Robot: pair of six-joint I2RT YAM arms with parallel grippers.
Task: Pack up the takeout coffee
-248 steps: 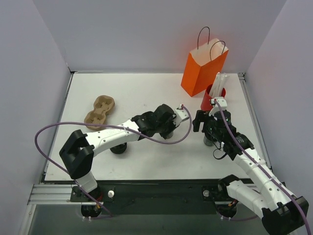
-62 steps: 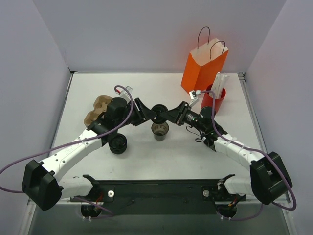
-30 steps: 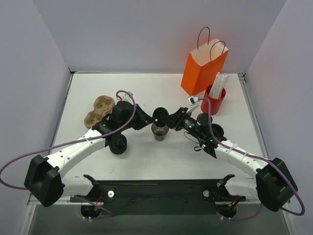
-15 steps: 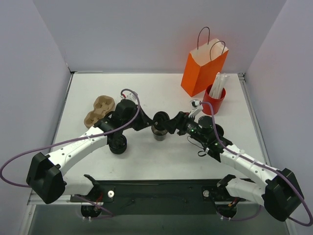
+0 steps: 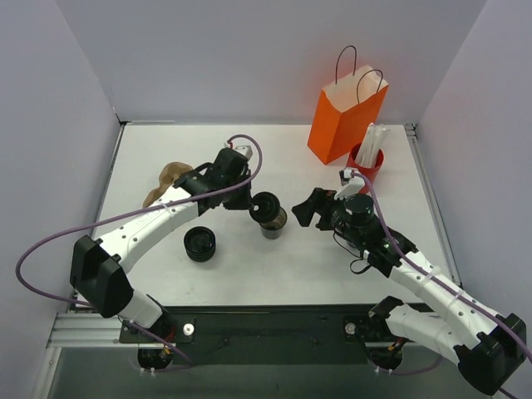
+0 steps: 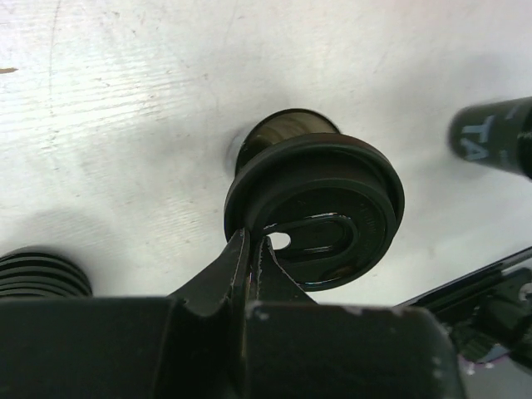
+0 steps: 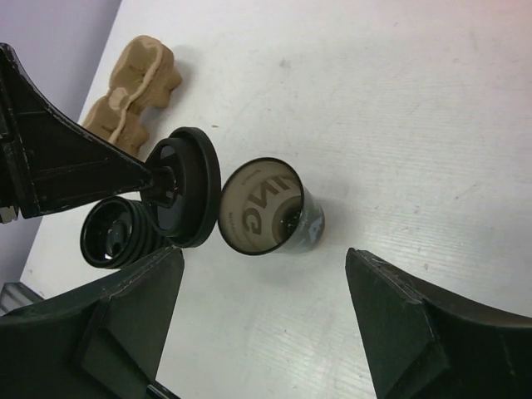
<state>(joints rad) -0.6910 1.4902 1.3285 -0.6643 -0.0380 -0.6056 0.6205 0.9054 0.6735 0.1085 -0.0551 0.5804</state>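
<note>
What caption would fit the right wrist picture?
Left fingers pinch a black lid beside the open coffee cup; right fingers spread wide.

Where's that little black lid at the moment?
In the top view the black lid is mid-table, pinched in the left gripper, tilted just by the rim of the open coffee cup.

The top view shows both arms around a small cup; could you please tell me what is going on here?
The left gripper is shut on a black lid, holding it tilted beside the open mouth of the takeout coffee cup, not yet seated on it. The cup stands upright on the table. The right gripper is open just to the cup's right, touching nothing. The orange paper bag stands at the far right.
</note>
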